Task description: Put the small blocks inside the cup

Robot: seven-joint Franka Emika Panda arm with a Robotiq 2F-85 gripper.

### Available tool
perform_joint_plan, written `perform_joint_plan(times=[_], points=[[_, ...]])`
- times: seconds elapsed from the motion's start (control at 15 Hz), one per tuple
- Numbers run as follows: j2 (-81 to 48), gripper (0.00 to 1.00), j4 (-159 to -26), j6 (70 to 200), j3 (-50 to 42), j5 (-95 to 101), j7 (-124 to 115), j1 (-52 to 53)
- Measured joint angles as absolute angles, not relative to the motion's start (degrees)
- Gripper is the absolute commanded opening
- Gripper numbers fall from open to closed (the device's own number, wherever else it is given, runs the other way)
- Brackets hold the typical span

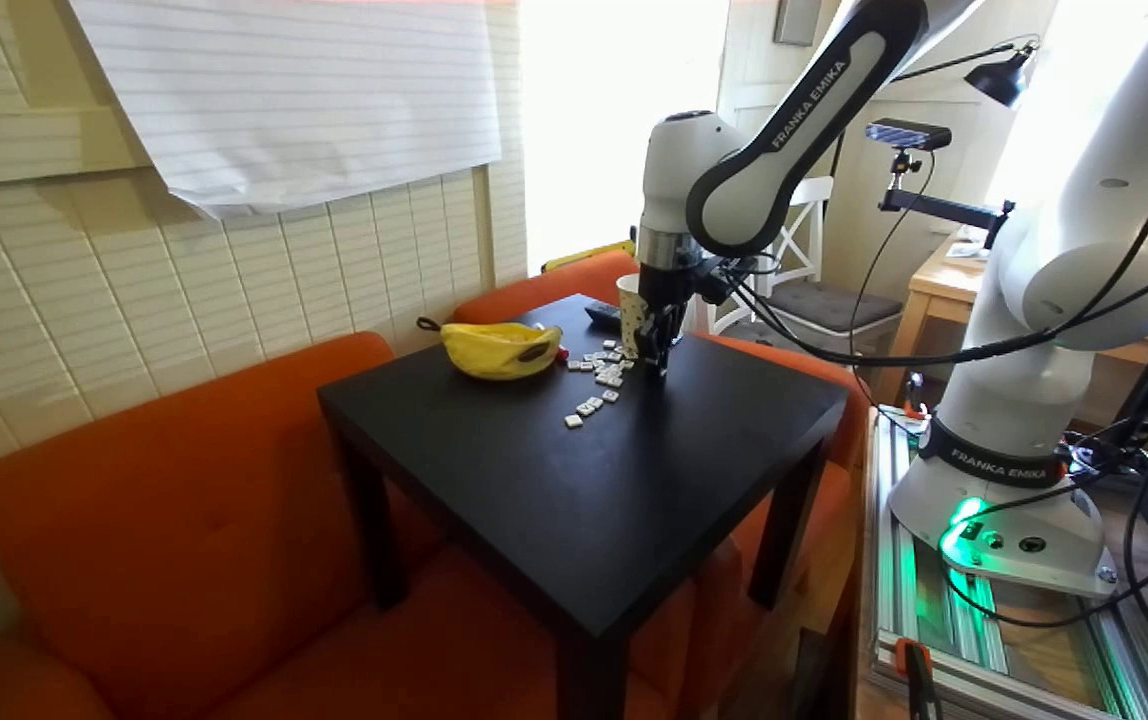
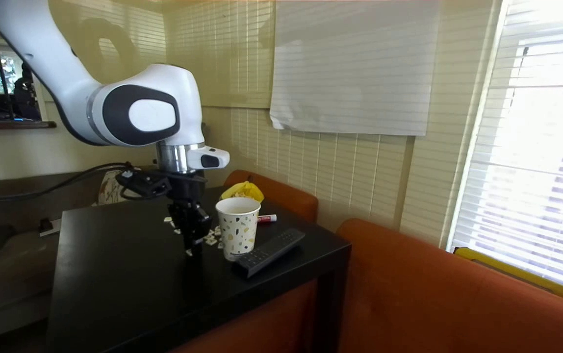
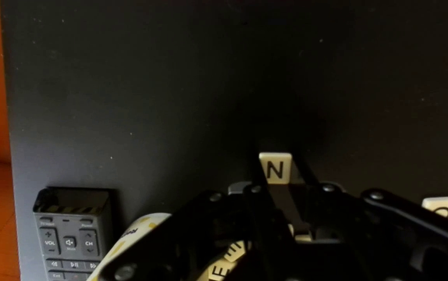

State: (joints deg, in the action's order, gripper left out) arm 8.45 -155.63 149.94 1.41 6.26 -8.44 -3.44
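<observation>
The small blocks are pale letter tiles. Several (image 1: 609,374) lie scattered on the black table beside the cup; some also show in an exterior view (image 2: 211,239). The cup (image 2: 238,230), cream-white with coloured specks, stands upright beside the gripper, also in an exterior view (image 1: 631,305) and partly in the wrist view (image 3: 132,236). My gripper (image 3: 281,168) points down with its fingertips at the table, next to the cup. Its fingers are close around a block marked N (image 3: 276,171), with no clear gap either side. More blocks (image 3: 219,269) are partly hidden behind the fingers.
A grey remote (image 2: 269,252) lies beside the cup, near the edge of the black table (image 1: 554,500). A yellow banana-shaped pouch (image 1: 499,350) and a red-and-white tube (image 2: 267,218) lie behind the blocks. Orange seats (image 1: 214,530) surround the table.
</observation>
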Motion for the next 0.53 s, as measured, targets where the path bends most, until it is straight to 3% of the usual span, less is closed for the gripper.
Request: perform_joint_plan(times=[0.53], points=[[10.6, 0.05, -155.7, 147.9, -0.5, -1.6, -4.2, -3.0]])
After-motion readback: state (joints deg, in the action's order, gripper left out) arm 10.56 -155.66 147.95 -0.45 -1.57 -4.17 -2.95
